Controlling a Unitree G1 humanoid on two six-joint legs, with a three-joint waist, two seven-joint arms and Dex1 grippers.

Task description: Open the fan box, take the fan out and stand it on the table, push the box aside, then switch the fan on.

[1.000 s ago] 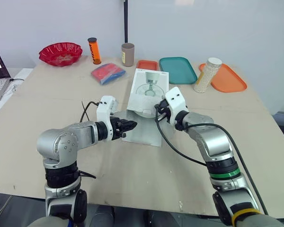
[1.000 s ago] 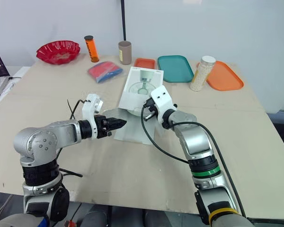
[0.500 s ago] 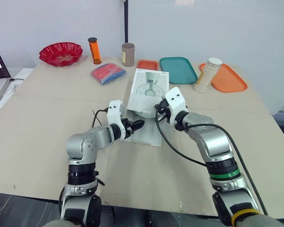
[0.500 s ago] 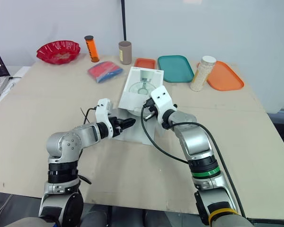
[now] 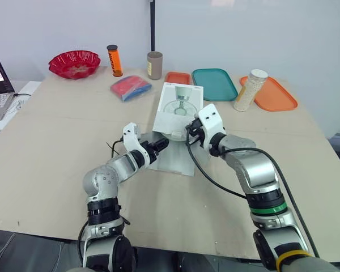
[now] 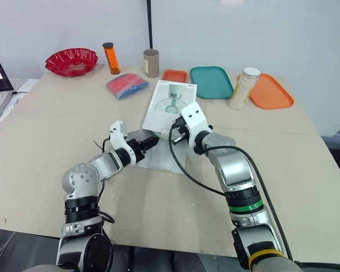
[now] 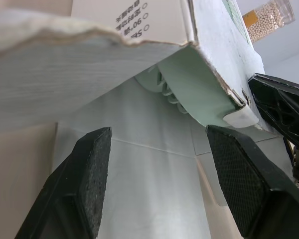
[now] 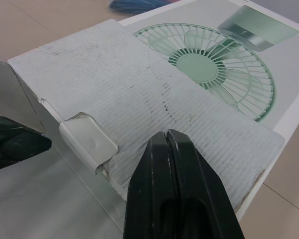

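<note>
at the middle of the counter [image 5: 56, 136] the fan box [image 5: 179, 105] lies flat, its near end flap lifted — the pale green fan [image 7: 167, 87] shows inside; the left gripper [image 5: 161, 144] sits at that opening, fingers spread wide, holding nothing; the right gripper [image 5: 188, 131] hangs over the raised flap, fingers pressed together.

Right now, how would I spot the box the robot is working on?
Look at the middle of the big beige table, close to the teal rectangular tray. The flat white cardboard box lies there, the sole item printed with a pale green fan picture.
</note>
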